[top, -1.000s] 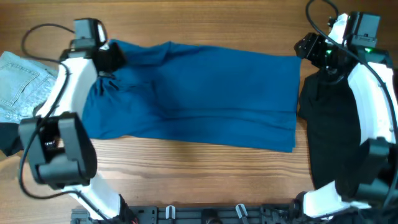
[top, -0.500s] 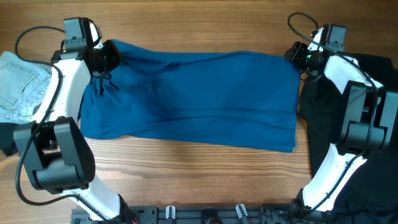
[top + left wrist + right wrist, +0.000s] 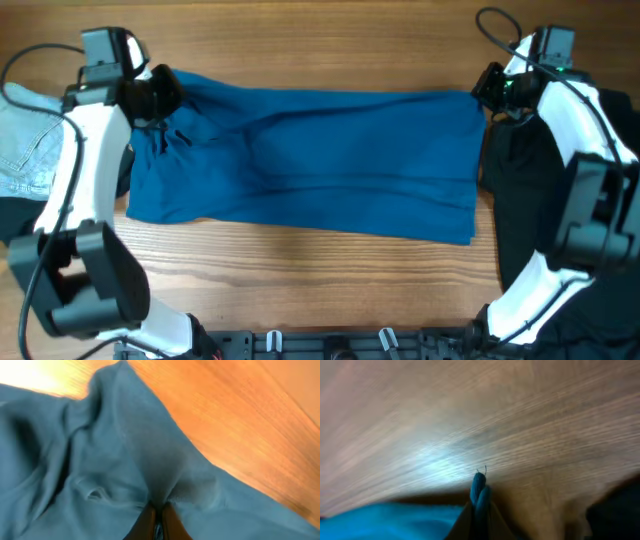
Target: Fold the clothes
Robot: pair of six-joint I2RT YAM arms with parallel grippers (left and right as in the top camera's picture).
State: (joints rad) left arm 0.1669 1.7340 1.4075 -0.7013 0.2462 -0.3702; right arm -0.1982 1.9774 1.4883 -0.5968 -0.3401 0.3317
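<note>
Shirt (image 3: 310, 160) lies across centre of table (image 3: 300, 30), far edge held up and L part bunched, long axis L–R. L gripper (image 3: 160, 92) at shirt's far-L corner, jaws clamped on a raised fabric ridge. R gripper (image 3: 487, 88) at far-R corner, jaws pinched on the blue edge. Jeans (image 3: 25, 140) at L table edge. Black garment (image 3: 515, 200) just beside shirt's R edge.

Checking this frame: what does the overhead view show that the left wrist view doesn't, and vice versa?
Overhead only: the whole blue shirt partly lifted and bunched at left, jeans to its left, a black garment to its right, and the right gripper at the shirt's far right corner. Left wrist only: a close look at the left gripper shut on a pinched ridge of fabric. Both: the blue shirt on the wooden table.
</note>
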